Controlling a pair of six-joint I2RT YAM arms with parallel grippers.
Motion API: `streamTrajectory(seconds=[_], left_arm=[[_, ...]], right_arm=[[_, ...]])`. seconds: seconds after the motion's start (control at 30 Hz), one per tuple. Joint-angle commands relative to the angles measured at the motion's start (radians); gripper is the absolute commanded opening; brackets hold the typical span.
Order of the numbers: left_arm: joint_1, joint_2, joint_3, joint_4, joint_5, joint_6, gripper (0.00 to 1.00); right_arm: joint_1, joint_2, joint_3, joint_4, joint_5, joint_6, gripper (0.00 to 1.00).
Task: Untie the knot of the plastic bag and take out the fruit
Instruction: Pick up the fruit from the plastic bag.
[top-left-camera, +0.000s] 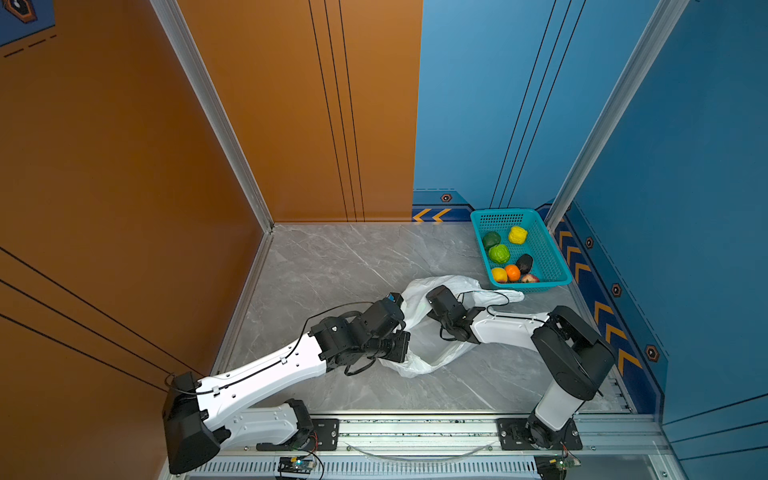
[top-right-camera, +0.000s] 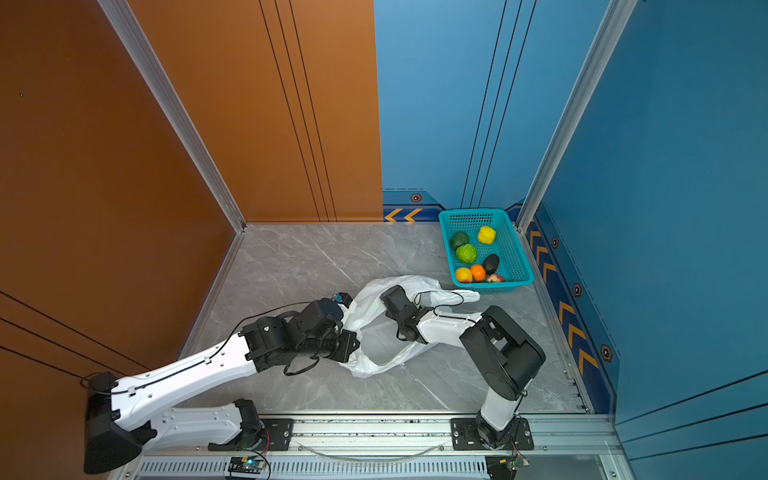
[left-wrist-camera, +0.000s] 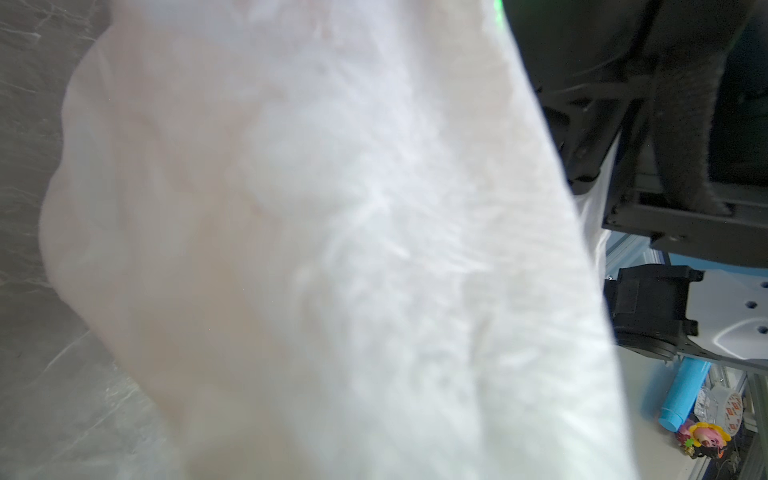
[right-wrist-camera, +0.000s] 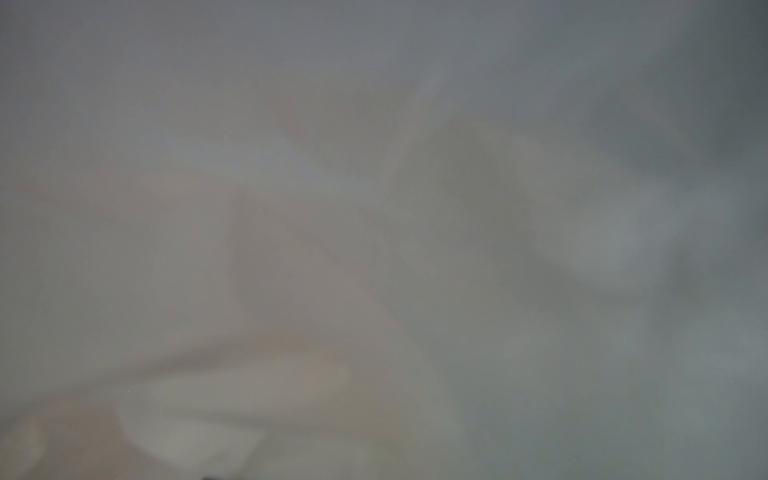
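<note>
Currently my left gripper (top-left-camera: 404, 341) is pinched fully closed on the rim of the plastic bag (top-left-camera: 428, 353), at the 9 o'clock side of its mouth. The thin film gathers into a creased, rope-like twist at the pinch. In the left wrist view the same film fills most of the frame, milky, translucent and finely wrinkled.

My right gripper (top-left-camera: 436, 296) reaches into the bag's mouth from 3 o'clock. Its fingers are buried under white film, and the right wrist view gives only grey blur. I cannot tell how wide it stands or whether it holds anything.

The bag lies slack and crumpled at mid-table on the grey, marble-veined table (top-left-camera: 332, 266). One flat handle strip (top-left-camera: 498, 296) trails toward 3 o'clock.

The fruit that I can see sits in the teal perforated basket (top-left-camera: 505, 212), at 2 o'clock from the bag against the blue wall:
- a knobbly yellow piece (top-left-camera: 518, 235)
- a dark green piece (top-left-camera: 491, 240)
- a bumpy bright green piece (top-left-camera: 499, 253)
- a near-black oval (top-left-camera: 524, 263)
- a smooth orange ball (top-left-camera: 513, 272)
- a yellow-orange piece (top-left-camera: 499, 275)
- a small red piece (top-left-camera: 530, 278)
</note>
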Motion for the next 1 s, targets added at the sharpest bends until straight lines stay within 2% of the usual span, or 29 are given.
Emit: streamTrajectory(seconds=[0.0, 0.47, 0.97], left_arm=[[-0.014, 0.001, 0.027, -0.032, 0.004, 0.020, 0.00], [-0.008, -0.005, 0.002, -0.031, -0.075, 0.022, 0.00], [0.047, -0.027, -0.048, 0.002, -0.143, -0.007, 0.00]], right_arm=[[0.004, -0.003, -0.015, 0.021, -0.012, 0.000, 0.43], [0.074, -0.108, -0.032, -0.012, -0.137, -0.003, 0.39], [0.182, -0.330, -0.044, -0.238, -0.153, -0.014, 0.39]])
